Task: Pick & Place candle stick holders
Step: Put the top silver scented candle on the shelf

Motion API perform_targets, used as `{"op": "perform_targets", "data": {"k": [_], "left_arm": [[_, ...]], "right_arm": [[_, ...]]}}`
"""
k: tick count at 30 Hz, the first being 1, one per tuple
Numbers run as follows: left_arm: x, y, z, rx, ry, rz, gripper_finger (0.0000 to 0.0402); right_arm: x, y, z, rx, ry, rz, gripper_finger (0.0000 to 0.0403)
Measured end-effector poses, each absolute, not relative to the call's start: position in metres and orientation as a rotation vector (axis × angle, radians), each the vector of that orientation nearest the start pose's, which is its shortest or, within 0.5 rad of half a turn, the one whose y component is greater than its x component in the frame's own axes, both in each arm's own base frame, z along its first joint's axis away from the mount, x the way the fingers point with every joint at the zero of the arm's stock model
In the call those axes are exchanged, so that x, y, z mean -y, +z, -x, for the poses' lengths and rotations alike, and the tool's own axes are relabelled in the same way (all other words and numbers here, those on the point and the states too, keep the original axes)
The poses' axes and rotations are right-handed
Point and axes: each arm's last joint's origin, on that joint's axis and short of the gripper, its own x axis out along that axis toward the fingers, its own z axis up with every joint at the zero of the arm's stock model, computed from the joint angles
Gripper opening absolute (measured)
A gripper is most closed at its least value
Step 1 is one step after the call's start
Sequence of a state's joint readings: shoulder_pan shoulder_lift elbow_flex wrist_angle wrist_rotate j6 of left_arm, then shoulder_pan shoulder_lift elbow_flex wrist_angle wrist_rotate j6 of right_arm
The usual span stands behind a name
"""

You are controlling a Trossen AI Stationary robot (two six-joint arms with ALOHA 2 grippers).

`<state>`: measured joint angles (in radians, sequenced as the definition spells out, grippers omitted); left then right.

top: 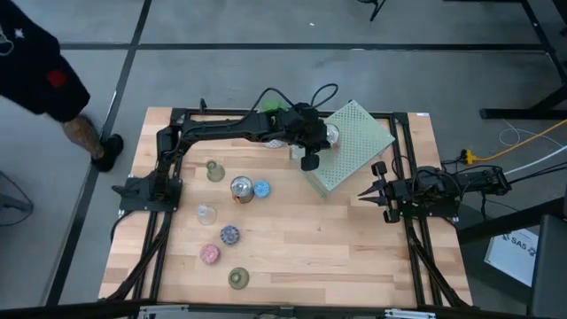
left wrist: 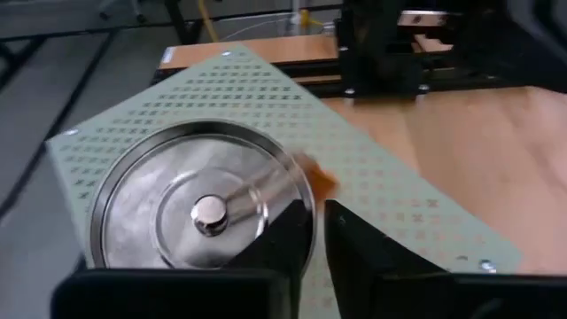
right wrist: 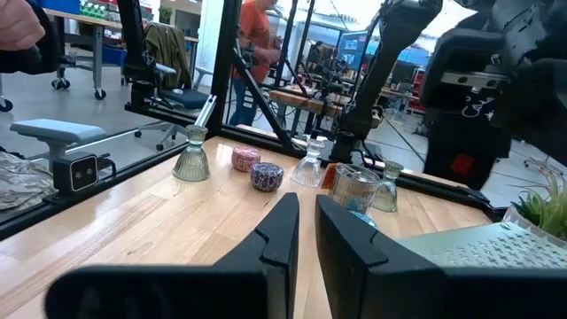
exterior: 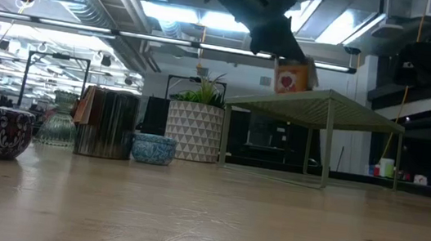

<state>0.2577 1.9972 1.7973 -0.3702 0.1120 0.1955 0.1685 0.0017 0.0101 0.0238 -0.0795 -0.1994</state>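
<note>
Left gripper is over the pale green perforated slab at the counter's far side. Wrist view shows a shiny silver candle holder sitting on the slab, right at the left fingers; fingers only a narrow gap apart, and I can't tell if they're gripping its rim or just beside it.

Right gripper is parked at the right edge of the counter, fingers closed, holding nothing.

Remaining holders are grouped on the left half of the counter: olive one, silver-copper touching blue, clear glass, purple mosaic, pink, olive-gold.

Green plant in white pot left of the slab.
</note>
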Motion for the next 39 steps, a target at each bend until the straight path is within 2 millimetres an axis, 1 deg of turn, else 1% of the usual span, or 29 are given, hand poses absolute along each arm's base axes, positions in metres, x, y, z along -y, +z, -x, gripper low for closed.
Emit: {"op": "perform_targets", "data": {"k": [7, 9, 13, 19, 21, 23, 26, 30, 33, 37, 39], "left_arm": [[-0.115, 0.299, -0.445, -0.617, 0.109, -0.103, 0.0113], [-0.112, 0.306, -0.442, -0.609, 0.102, -0.123, 0.0128], [-0.103, 0.329, -0.431, -0.568, 0.096, -0.153, 0.0144], [-0.095, 0.350, -0.412, -0.596, 0.123, -0.192, 0.0147], [-0.093, 0.354, -0.407, -0.588, 0.127, -0.195, 0.0145], [-0.090, 0.349, -0.403, -0.601, 0.123, -0.185, 0.0140], [-0.084, 0.334, -0.399, -0.603, 0.132, -0.173, 0.0131], [-0.078, 0.323, -0.385, -0.536, 0.207, -0.177, 0.0117], [-0.073, 0.316, -0.368, -0.495, 0.248, -0.156, 0.0108], [-0.065, 0.316, -0.341, -0.385, 0.271, -0.107, 0.0099], [-0.062, 0.311, -0.329, -0.347, 0.279, -0.099, 0.0095]], "right_arm": [[-0.019, 0.169, -0.095, 0.057, 0.244, 0.197, 0.0044], [-0.019, 0.169, -0.095, 0.057, 0.244, 0.197, 0.0044], [-0.019, 0.169, -0.095, 0.057, 0.244, 0.197, 0.0044], [-0.019, 0.169, -0.095, 0.057, 0.245, 0.197, 0.0043], [-0.019, 0.169, -0.095, 0.057, 0.244, 0.197, 0.0043], [-0.019, 0.169, -0.095, 0.057, 0.244, 0.197, 0.0043], [-0.019, 0.169, -0.095, 0.057, 0.245, 0.197, 0.0043], [-0.019, 0.169, -0.095, 0.057, 0.245, 0.197, 0.0043], [-0.019, 0.169, -0.095, 0.057, 0.245, 0.197, 0.0043], [-0.019, 0.169, -0.095, 0.057, 0.245, 0.197, 0.0043], [-0.019, 0.169, -0.095, 0.057, 0.245, 0.197, 0.0043]]}}
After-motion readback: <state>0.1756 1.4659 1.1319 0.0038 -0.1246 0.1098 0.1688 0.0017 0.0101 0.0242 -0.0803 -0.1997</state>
